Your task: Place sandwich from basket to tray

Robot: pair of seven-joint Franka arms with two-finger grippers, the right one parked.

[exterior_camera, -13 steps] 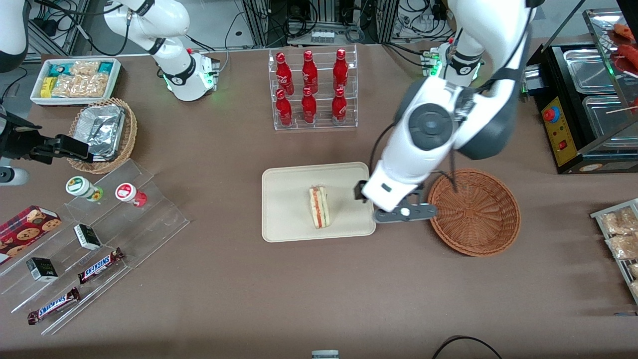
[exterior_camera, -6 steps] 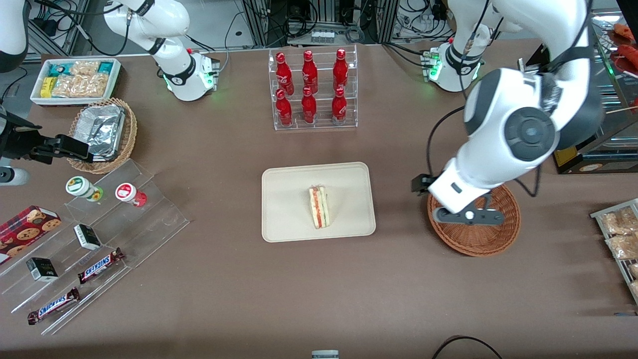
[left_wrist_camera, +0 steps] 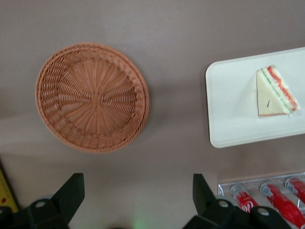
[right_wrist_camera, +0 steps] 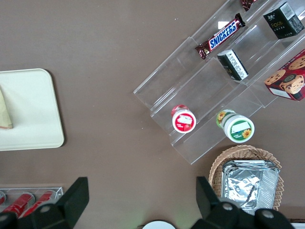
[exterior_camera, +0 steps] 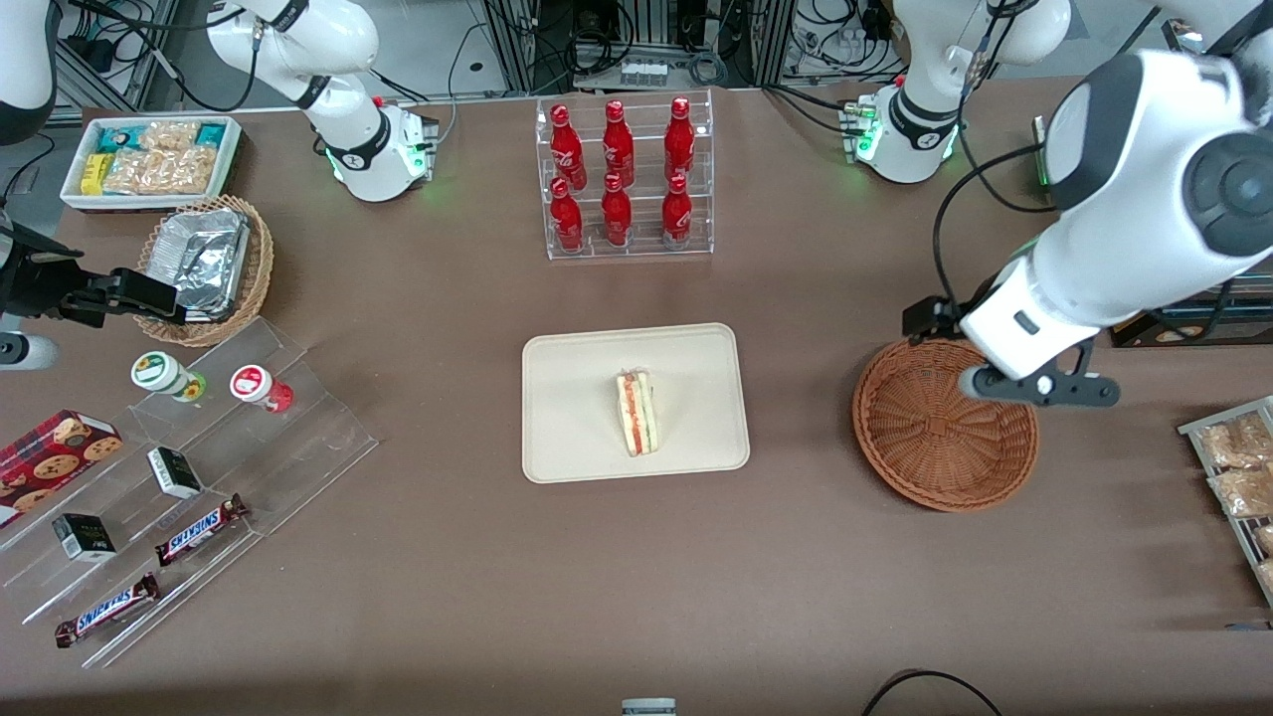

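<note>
Swung away from tray (exterior_camera: 557, 438) to hover high above basket (exterior_camera: 945, 428) edge, gripper (exterior_camera: 1034, 386) spread wide, holding nothing. Sandwich (exterior_camera: 636, 413) lying on tray. Probably light, soft, easily squashed; best pinched gently across flat bread faces

I see the sandwich (exterior_camera: 636, 414) lying on the tray (exterior_camera: 572, 418); my gripper (exterior_camera: 1034, 386) hangs over the basket (exterior_camera: 935, 438) rim.
</note>
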